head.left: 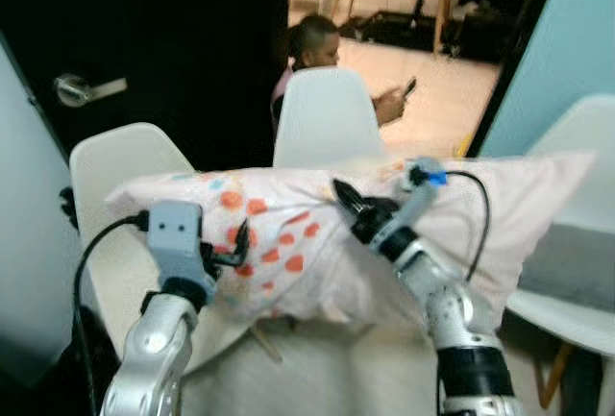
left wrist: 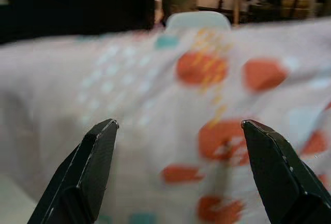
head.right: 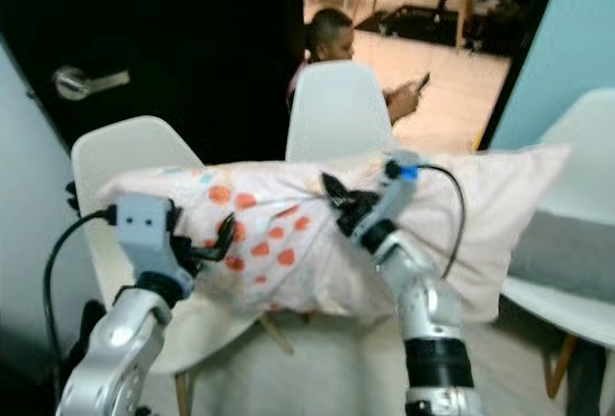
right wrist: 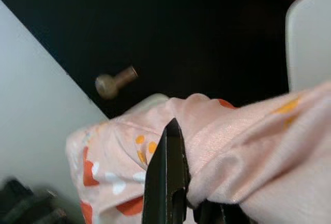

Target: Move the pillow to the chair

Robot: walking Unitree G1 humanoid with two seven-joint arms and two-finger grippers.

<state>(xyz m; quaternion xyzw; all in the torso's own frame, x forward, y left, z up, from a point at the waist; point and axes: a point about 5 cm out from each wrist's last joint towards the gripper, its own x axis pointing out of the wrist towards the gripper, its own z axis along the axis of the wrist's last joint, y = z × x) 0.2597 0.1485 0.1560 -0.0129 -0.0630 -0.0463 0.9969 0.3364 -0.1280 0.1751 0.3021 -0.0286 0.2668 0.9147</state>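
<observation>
A long pale pink pillow [head.left: 317, 233] with orange and blue dots hangs in front of me, above the seat of a white chair [head.left: 125, 161] at the left. My right gripper [head.left: 348, 203] is shut on a pinched fold of the pillow's top; in the right wrist view the cloth [right wrist: 243, 151] bunches over a black finger [right wrist: 165, 177]. My left gripper [head.left: 237, 243] stands open at the pillow's left part, its two fingers [left wrist: 93, 167] spread wide just before the dotted cover [left wrist: 207, 105].
A second white chair [head.left: 327, 118] stands behind the pillow, a third [head.left: 586, 243] with a grey cushion at the right. A person [head.left: 322, 51] sits on the floor beyond, holding a phone. A black door [head.left: 154, 41] with a lever handle [head.left: 82, 87] is at the left.
</observation>
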